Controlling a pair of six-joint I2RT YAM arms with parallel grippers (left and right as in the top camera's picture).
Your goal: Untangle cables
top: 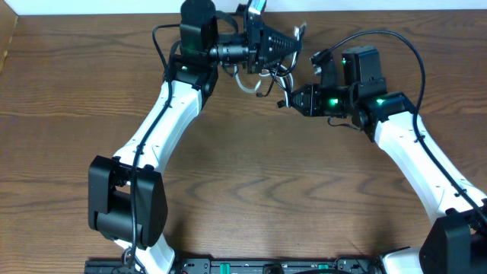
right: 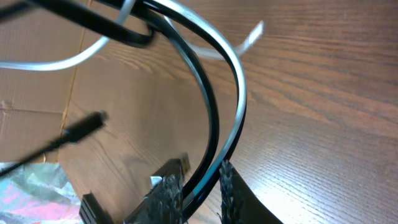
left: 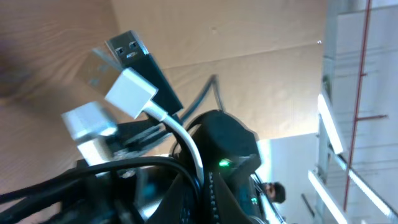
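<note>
Evenly lit; close cables [right: 212, 124] blurred.

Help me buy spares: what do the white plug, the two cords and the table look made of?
The white plug: matte plastic, flat dull faces. The black cord and white cord: glossy plastic or rubber jackets, bright streaks along them. The table: wood or wood-look laminate; grain shows.

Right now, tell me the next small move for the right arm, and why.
Probably ease the right gripper back along the cords, away from the crossing: black and white run side by side between its fingers, then cross near the top of the right wrist view.
</note>
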